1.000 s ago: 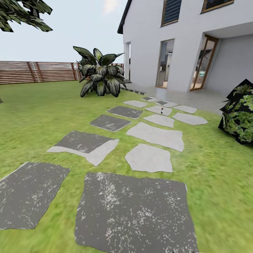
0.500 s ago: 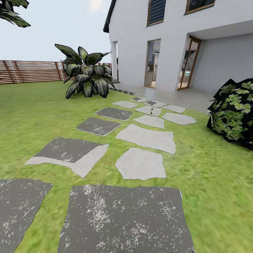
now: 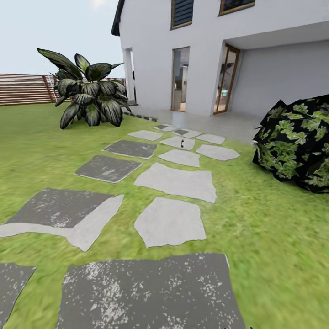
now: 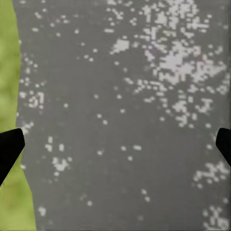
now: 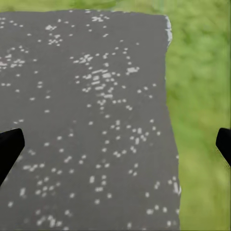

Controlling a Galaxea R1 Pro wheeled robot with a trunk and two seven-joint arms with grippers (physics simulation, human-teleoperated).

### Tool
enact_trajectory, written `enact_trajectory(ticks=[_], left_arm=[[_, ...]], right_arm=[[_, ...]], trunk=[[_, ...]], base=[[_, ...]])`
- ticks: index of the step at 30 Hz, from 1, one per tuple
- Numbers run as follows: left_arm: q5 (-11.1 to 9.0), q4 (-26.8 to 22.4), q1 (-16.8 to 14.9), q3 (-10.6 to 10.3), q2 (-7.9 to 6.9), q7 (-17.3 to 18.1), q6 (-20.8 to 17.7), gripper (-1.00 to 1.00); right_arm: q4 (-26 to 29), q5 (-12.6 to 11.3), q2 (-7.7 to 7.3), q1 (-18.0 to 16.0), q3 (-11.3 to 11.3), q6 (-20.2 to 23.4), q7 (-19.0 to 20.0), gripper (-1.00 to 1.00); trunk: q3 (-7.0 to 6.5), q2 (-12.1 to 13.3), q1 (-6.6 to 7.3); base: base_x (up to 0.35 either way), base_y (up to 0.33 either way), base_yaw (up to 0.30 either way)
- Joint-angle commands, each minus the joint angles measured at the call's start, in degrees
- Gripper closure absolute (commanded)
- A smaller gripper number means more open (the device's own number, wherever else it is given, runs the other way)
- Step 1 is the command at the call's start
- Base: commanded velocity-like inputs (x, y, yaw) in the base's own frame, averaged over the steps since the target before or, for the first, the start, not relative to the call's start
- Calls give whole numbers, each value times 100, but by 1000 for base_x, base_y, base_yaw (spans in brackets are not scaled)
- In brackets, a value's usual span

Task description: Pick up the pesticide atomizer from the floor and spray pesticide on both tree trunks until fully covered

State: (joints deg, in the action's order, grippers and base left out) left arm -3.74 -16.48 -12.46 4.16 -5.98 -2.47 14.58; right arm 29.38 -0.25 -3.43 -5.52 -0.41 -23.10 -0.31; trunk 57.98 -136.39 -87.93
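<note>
green grass lawn and grey stepping stones lead toward a white house; the small dark atomizer bottle stands upright on a far paver. we carry our left gripper and right gripper spread wide, empty, ready for pickup.

1. The head camera has turned to the right and gone forward; the whole picture has shifted to the left.
2. The house and the path stones now stand further left.
3. More of the bush shows at the right.
</note>
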Motion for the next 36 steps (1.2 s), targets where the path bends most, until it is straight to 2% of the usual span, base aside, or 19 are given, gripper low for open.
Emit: enact_trajectory(ticks=[1,36], left_arm=[[-38,5,-2,-3,0,1,18,-100],[-33,5,-2,-3,0,1,18,-100]], right_arm=[[-3,-1,0,-2,-3,-16,-3,-100],[-38,-1,-3,-2,-3,-18,13,-100]], trunk=[[5,-3,-1],[5,-3,-1]], base=[[339,0,-34],[339,0,-1]])
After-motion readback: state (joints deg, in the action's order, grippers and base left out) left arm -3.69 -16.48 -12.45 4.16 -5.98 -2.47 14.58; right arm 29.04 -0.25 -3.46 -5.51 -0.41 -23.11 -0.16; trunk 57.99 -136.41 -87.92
